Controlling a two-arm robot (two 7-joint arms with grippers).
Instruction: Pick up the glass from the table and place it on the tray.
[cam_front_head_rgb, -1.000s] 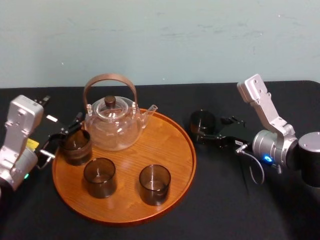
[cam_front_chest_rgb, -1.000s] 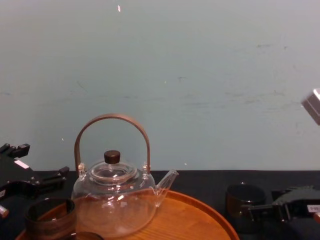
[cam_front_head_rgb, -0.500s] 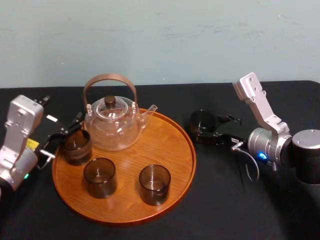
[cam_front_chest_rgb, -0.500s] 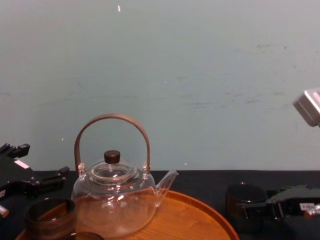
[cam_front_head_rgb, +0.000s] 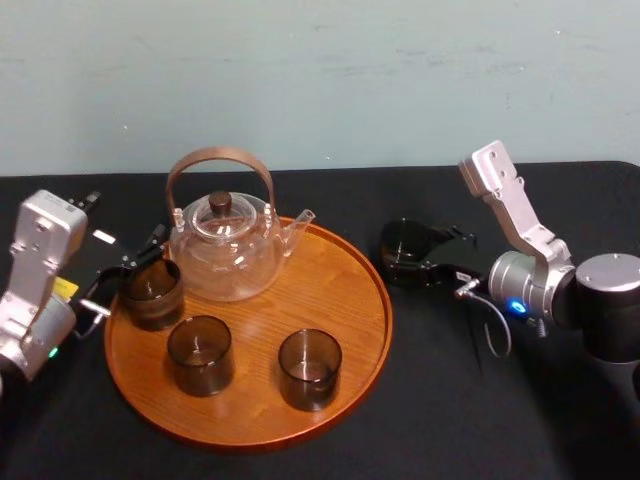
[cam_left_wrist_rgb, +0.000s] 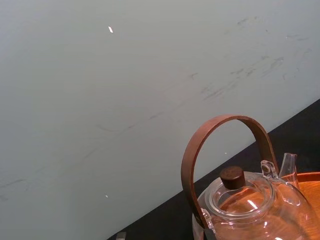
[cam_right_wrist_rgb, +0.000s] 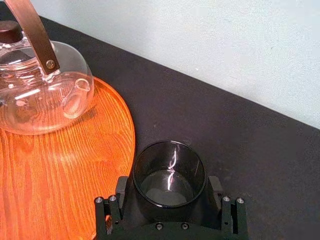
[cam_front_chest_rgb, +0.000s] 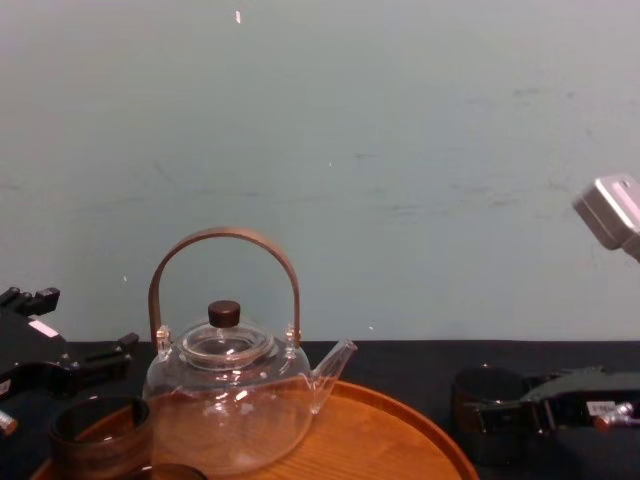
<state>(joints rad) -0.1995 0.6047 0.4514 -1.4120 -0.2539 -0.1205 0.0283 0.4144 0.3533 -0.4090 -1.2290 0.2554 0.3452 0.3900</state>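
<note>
glass (cam_right_wrist_rgb: 169, 172) | w/in R hand (cam_right_wrist_rgb: 169, 196) | just beside tray (cam_right_wrist_rgb: 75, 170) rim

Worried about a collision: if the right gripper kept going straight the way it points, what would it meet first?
The glass, sitting right at the right gripper. Beyond it lies bare table, with the tray probably just beside that line.

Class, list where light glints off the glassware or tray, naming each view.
Right wrist view: white streaks inside the glass at the right gripper, glints on the teapot, sheen on the tray. Left wrist view: glints on the teapot lid. Head view: soft sheen on the tray beside the left gripper.
</note>
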